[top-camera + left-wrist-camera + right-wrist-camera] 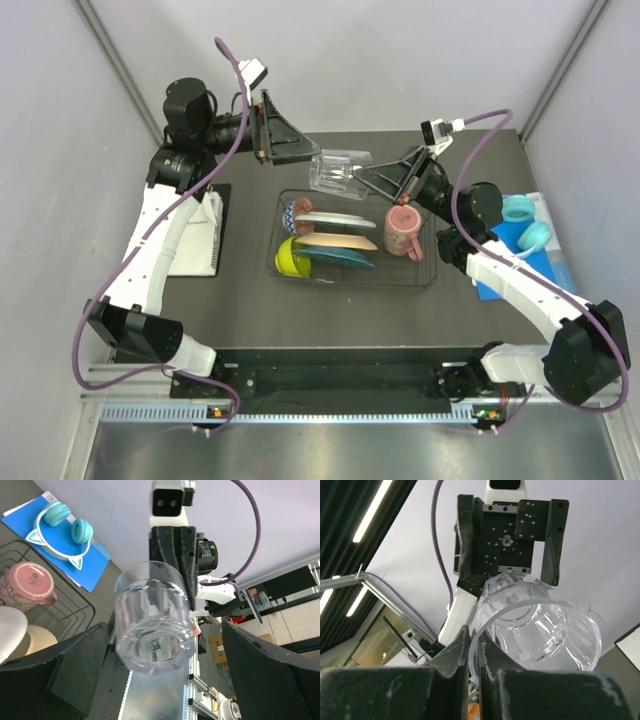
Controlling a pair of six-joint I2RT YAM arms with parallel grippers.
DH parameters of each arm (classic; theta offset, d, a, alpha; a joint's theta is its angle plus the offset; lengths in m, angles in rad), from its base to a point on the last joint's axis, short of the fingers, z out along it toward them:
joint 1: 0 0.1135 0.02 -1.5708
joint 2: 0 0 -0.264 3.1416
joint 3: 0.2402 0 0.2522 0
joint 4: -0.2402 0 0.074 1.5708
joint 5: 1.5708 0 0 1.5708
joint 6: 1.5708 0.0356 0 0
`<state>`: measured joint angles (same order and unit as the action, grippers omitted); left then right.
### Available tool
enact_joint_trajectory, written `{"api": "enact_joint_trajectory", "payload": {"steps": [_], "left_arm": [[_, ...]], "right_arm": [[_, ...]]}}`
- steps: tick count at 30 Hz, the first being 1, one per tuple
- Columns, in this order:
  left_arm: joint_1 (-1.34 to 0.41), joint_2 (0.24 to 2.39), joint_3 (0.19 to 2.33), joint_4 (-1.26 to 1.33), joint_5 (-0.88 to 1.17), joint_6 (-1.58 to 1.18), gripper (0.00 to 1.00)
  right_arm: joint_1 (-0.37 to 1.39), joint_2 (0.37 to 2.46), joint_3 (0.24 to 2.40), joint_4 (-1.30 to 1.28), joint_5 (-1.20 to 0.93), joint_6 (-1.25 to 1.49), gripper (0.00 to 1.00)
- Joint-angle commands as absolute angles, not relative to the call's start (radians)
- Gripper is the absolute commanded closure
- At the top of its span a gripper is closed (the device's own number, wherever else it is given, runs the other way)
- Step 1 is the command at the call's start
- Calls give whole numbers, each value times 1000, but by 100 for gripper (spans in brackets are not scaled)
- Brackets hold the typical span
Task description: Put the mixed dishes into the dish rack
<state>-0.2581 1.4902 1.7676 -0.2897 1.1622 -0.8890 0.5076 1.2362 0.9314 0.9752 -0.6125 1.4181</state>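
Closest in, the low dark-wire dish rack (432, 280) is sat on the dark counter (240, 320) and is already loaded. A lime-green bowl (289, 257), teal scalloped plate (350, 260), peach floral plate (338, 241), white plate (335, 220) and blue-patterned small bowl (299, 211) are slotted in, with a pink mug (403, 230) at the right end. Just past the far rim, a clear glass (338, 172) is held on its side, its rim pinched by the right fingers (452, 655). The left fingers (270, 680) are spread wide either side of its base; contact can't be made out.
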Motion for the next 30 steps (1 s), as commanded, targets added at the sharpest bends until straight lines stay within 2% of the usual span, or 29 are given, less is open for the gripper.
{"api": "enact_joint_trajectory", "payload": {"steps": [1, 7, 15, 18, 19, 22, 25, 26, 28, 29, 30], "left_arm": [[-304, 1439, 1758, -227, 1167, -877, 1], [-368, 1428, 1727, -299, 1123, -795, 1], [-390, 1425, 1709, -328, 1083, -724, 2], [-397, 1431, 1717, -311, 1085, -726, 18], [-396, 1437, 1721, -307, 1081, -727, 36], [-396, 1440, 1741, -317, 1059, -710, 72], [-396, 1447, 1762, -330, 1040, -692, 82], [-394, 1445, 1767, -330, 1032, -690, 90], [-394, 1445, 1770, -325, 1029, -689, 99], [-394, 1443, 1778, -330, 1022, -677, 100], [-394, 1443, 1785, -356, 1017, -663, 100]], "right_arm": [[499, 1256, 992, 1097, -603, 1443, 100], [497, 1318, 1028, 1187, -580, 1500, 100], [500, 1315, 1039, 1172, -571, 1486, 100], [511, 1322, 1034, 1177, -571, 1486, 100], [515, 1321, 1032, 1177, -569, 1486, 100], [517, 1310, 1019, 1174, -575, 1485, 100], [518, 1290, 997, 1140, -586, 1468, 100], [517, 1286, 986, 1132, -586, 1460, 100], [515, 1276, 979, 1114, -592, 1456, 100], [518, 1273, 976, 1098, -606, 1441, 98], [517, 1267, 974, 1076, -617, 1428, 93]]}}
